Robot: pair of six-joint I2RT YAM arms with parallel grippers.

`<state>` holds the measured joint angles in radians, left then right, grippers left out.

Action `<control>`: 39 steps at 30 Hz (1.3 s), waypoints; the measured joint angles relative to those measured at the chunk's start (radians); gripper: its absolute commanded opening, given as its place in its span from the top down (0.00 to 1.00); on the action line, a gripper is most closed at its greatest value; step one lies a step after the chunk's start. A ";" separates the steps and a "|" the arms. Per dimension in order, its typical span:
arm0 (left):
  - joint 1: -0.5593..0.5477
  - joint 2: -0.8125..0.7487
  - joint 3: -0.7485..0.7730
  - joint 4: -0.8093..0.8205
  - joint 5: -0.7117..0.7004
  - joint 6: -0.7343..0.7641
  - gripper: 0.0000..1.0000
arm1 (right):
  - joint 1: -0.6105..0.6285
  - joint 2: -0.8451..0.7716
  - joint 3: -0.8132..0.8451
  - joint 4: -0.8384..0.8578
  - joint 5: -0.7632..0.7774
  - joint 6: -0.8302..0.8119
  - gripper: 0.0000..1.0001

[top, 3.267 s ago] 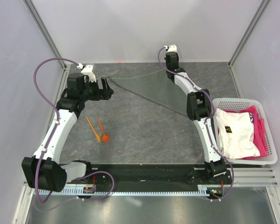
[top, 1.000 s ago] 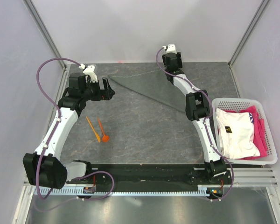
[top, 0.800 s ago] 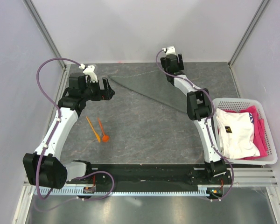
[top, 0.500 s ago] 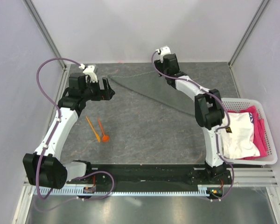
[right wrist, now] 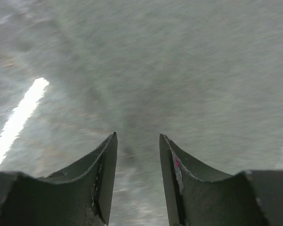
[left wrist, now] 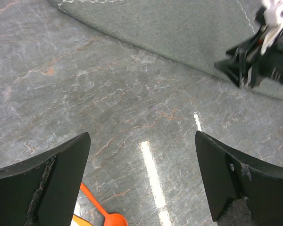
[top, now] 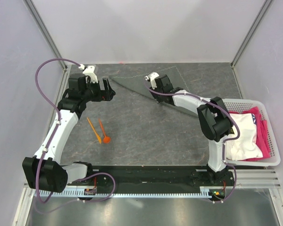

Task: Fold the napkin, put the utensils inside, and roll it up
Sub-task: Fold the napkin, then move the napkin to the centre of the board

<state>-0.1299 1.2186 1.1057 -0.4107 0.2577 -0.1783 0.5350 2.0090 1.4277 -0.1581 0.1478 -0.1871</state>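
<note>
Only pink speck [right wrist: 176, 163] on right pincer [right wrist: 137, 136]

Wrist view, blurred. The right claw [right wrist: 137, 136] enters at 6 o'clock, its two dark fingers [right wrist: 101, 179] parted by a narrow gap with nothing between them. The grey napkin [right wrist: 193, 70] fills the field beneath. A bright streak [right wrist: 19, 117] of glare lies on the table [right wrist: 12, 56] at 9 o'clock.

Grey marbled table [top: 146, 136], pale walls [top: 132, 28]
</note>
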 measured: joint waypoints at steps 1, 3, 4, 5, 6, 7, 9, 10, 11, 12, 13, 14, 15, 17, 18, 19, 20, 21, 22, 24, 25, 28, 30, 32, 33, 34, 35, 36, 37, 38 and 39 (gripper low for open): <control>0.000 -0.005 0.000 0.000 -0.013 0.000 0.00 | 0.008 -0.001 -0.008 -0.006 -0.009 0.016 0.49; 0.000 -0.012 0.000 -0.002 -0.047 0.000 0.00 | 0.036 -0.006 -0.031 -0.010 -0.019 0.062 0.47; 0.000 -0.013 0.000 -0.004 -0.055 0.000 0.00 | 0.050 -0.008 -0.040 -0.013 -0.015 0.076 0.46; 0.001 -0.013 0.000 -0.006 -0.064 0.000 0.00 | 0.069 -0.012 -0.050 -0.017 -0.010 0.089 0.46; 0.002 -0.013 0.000 -0.009 -0.072 0.000 0.00 | 0.093 -0.014 -0.057 -0.023 0.006 0.096 0.46; 0.003 -0.013 0.000 -0.011 -0.073 0.000 0.00 | 0.111 -0.014 -0.060 -0.026 0.019 0.098 0.46; 0.004 -0.013 0.000 -0.011 -0.073 0.000 0.00 | 0.141 -0.014 -0.060 -0.031 0.044 0.095 0.46; 0.004 -0.013 0.000 -0.011 -0.073 0.000 0.00 | 0.151 -0.014 -0.060 -0.031 0.061 0.090 0.46; 0.004 -0.013 0.000 -0.013 -0.073 0.000 0.00 | 0.157 -0.014 -0.060 -0.031 0.080 0.079 0.46; 0.004 -0.013 0.000 -0.013 -0.073 0.000 0.00 | 0.157 -0.014 -0.060 -0.031 0.093 0.071 0.46; 0.004 -0.013 0.000 -0.013 -0.073 0.000 0.00 | 0.154 -0.014 -0.060 -0.031 0.111 0.058 0.46; 0.004 -0.013 0.000 -0.013 -0.073 0.000 0.00 | 0.151 -0.014 -0.059 -0.031 0.124 0.050 0.47; 0.004 -0.013 0.000 -0.013 -0.073 0.000 0.00 | 0.147 -0.014 -0.058 -0.031 0.139 0.035 0.47; 0.004 -0.013 0.000 -0.013 -0.072 0.000 0.00 | 0.141 -0.014 -0.055 -0.031 0.163 0.008 0.48; 0.004 -0.013 0.000 -0.013 -0.072 0.000 0.00 | 0.137 -0.013 -0.051 -0.031 0.172 -0.005 0.48; 0.004 -0.013 0.000 -0.013 -0.072 0.000 0.00 | 0.135 -0.011 -0.044 -0.031 0.182 -0.019 0.49; 0.004 -0.013 0.000 -0.013 -0.072 0.000 0.00 | 0.134 -0.006 -0.034 -0.031 0.189 -0.031 0.49; 0.004 -0.013 0.000 -0.013 -0.072 0.000 0.00 | 0.134 0.001 -0.021 -0.030 0.193 -0.044 0.50; 0.004 -0.013 0.000 -0.013 -0.072 0.000 0.00 | 0.135 0.010 -0.006 -0.027 0.195 -0.055 0.50; 0.004 -0.013 0.000 -0.013 -0.071 0.000 0.00 | 0.135 0.023 0.013 -0.021 0.195 -0.074 0.51; 0.004 -0.013 0.000 -0.013 -0.071 0.000 0.00 | 0.135 0.035 0.020 -0.018 0.195 -0.085 0.52; 0.004 -0.013 0.000 -0.013 -0.068 0.000 0.00 | 0.136 0.060 0.032 -0.016 0.195 -0.115 0.54; 0.004 -0.013 0.000 -0.013 -0.065 0.000 0.00 | 0.136 0.073 0.039 -0.016 0.197 -0.129 0.55; 0.004 -0.013 0.000 -0.013 -0.064 0.000 0.00 | 0.136 0.090 0.051 -0.016 0.201 -0.143 0.55; 0.004 -0.013 0.000 -0.013 -0.063 0.000 0.00 | 0.136 0.101 0.061 -0.016 0.203 -0.151 0.55; 0.004 -0.013 0.000 -0.013 -0.063 0.000 0.00 | 0.136 0.106 0.065 -0.015 0.203 -0.155 0.56; 0.004 -0.013 0.000 -0.013 -0.063 0.000 0.00 | 0.136 0.114 0.072 -0.016 0.206 -0.161 0.56; 0.004 -0.013 0.000 -0.013 -0.063 -0.001 0.00 | 0.136 0.120 0.078 -0.016 0.207 -0.167 0.57; 0.004 -0.013 0.000 -0.013 -0.063 -0.001 0.00 | 0.136 0.126 0.082 -0.016 0.209 -0.172 0.57; 0.004 -0.013 0.000 -0.013 -0.063 -0.001 0.00 | 0.136 0.131 0.087 -0.016 0.209 -0.177 0.58; 0.004 -0.013 0.000 -0.013 -0.063 -0.001 0.00 | 0.136 0.135 0.092 -0.016 0.209 -0.181 0.59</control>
<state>-0.1257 1.2060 1.1057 -0.4236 0.1951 -0.1791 0.6712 2.1437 1.5196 -0.1738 0.3573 -0.3683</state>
